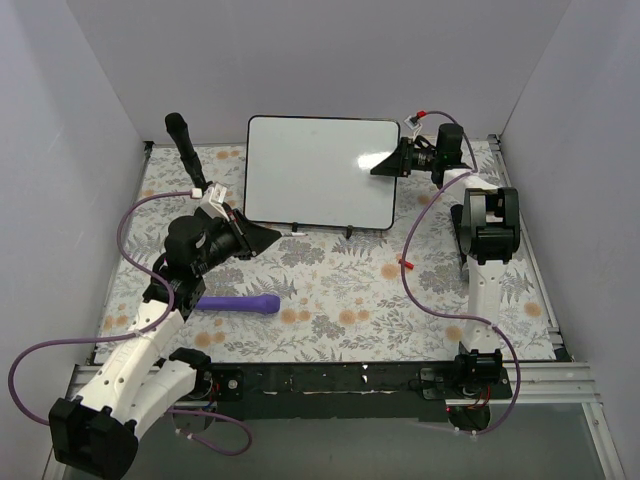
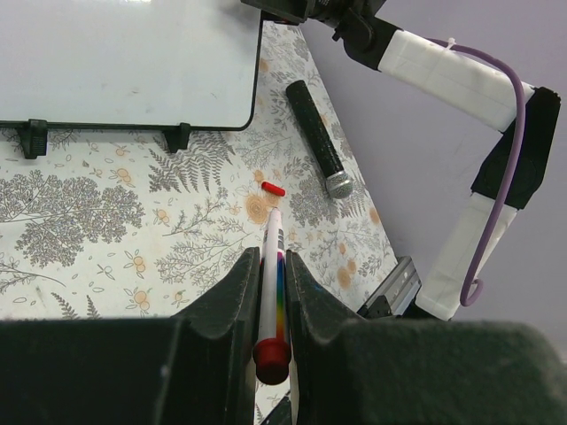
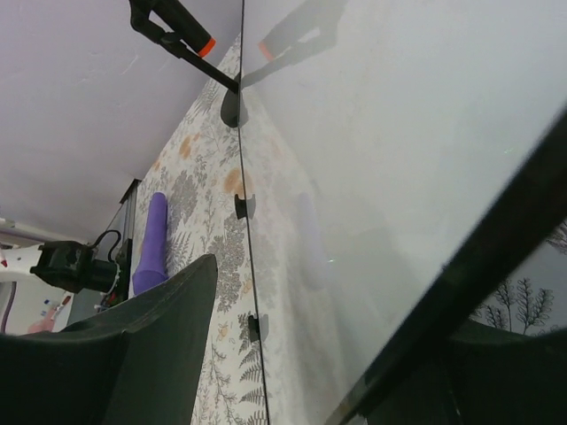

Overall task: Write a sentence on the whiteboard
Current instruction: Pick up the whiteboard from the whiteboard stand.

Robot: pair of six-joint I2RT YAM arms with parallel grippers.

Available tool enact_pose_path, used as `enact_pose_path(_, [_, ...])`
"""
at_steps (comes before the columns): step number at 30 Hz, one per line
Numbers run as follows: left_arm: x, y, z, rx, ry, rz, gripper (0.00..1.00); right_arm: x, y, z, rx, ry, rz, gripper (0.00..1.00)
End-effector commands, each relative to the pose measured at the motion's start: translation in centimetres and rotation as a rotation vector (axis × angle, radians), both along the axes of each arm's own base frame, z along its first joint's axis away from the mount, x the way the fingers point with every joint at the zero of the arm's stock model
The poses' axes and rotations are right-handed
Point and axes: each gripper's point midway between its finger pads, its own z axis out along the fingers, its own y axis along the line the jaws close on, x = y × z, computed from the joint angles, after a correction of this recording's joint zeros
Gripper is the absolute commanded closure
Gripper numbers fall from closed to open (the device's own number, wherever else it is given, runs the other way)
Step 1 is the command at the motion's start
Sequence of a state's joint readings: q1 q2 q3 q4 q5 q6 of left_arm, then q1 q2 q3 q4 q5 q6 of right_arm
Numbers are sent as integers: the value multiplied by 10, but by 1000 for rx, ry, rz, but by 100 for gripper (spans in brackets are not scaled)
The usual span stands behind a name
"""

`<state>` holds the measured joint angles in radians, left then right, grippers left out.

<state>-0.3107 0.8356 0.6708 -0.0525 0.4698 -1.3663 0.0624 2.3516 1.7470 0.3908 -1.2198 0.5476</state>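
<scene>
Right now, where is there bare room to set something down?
Bare: floral cloth between the black-framed white whiteboard, purple cylinder and small red cap. Crowded: around the left gripper, along the right arm's purple cable.

Open floral counter lies in front of the whiteboard, between the two arms. Only a small red cap sits there. The left claw, with its marker pen, crowds the board's near-left corner. The right claw straddles its right edge. A black cylinder and a purple handle block the left side.
</scene>
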Motion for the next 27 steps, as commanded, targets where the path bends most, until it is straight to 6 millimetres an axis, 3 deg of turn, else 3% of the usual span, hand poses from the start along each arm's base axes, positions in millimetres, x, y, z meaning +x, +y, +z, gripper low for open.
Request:
enact_pose_path(1, [0,2,6,0,-14,8,100,7,-15,26,-25,-102,-27,34])
enact_pose_path(7, [1,1,3,1,-10,5,100,-3,-18,21,7,-65,14,34])
enact_pose_path(10, [2,1,2,1,-8,4,100,-8,-14,30,47,-85,43,37])
enact_pose_path(20, [1,0,2,-4,-5,2,100,-13,11,25,51,-66,76,42])
enact_pose_path(21, [1,1,3,-3,-9,4,100,-13,12,23,48,-49,73,49])
enact_pose_path(22, [1,1,2,-2,-6,4,100,-13,13,24,46,-50,73,82])
enact_pose_path(23, [0,1,2,-2,-6,3,100,-13,13,25,44,-55,69,96])
enact_pose_path(27, [0,0,3,-8,-9,-1,100,-14,11,34,31,-74,57,99])
